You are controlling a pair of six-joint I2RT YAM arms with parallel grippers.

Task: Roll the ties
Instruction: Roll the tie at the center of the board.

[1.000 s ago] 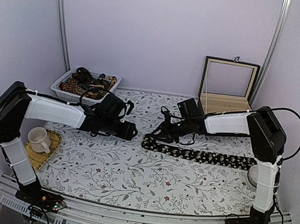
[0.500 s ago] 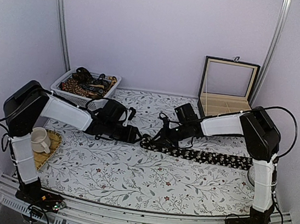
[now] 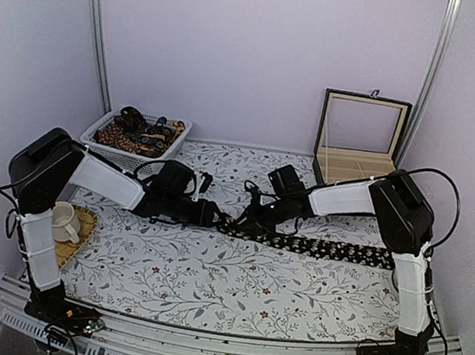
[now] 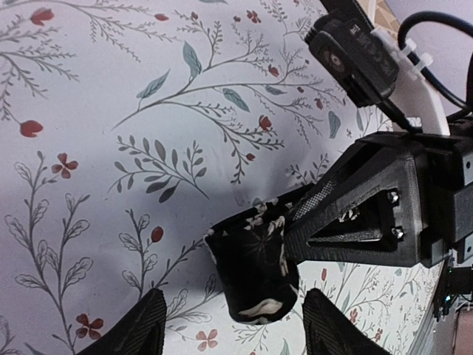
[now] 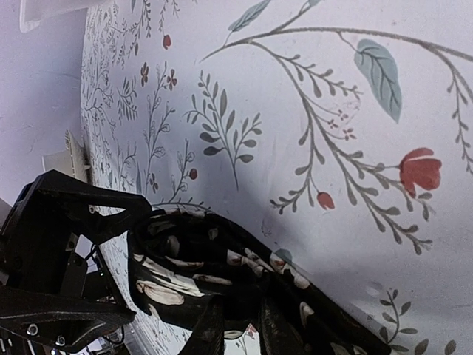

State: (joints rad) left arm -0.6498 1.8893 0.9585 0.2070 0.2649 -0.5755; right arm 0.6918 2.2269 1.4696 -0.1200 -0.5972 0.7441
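**As both arms draw to mid-table, the tie's end is taken up for a first turn**

Since a second ago, both arms have been brought inward. The left end of the black tie (image 3: 333, 250) has been drawn a little leftward with them. The right gripper (image 3: 245, 222) has been narrowed over that interval. The left gripper (image 3: 208, 215) has been lowered until it sits just beside the tie's end.

Meaning for the task: the roll is judged barely begun. Only the tip has been lifted and curled into a short stub (image 4: 255, 266). The rest of the tie is laid flat and straight on the floral cloth (image 3: 208, 270), running toward the right arm. More ties are left heaped in the basket (image 3: 134, 133) at the back left.

End effectors:
- Right gripper (image 5: 238, 329): clenched on the tie's end, with fabric seen pinched between its narrow jaws in its own wrist view.
- Left gripper (image 4: 233, 310): spread wide and holding nothing. One finger is set to either side of the curled stub, and no contact with the fabric can be made out.
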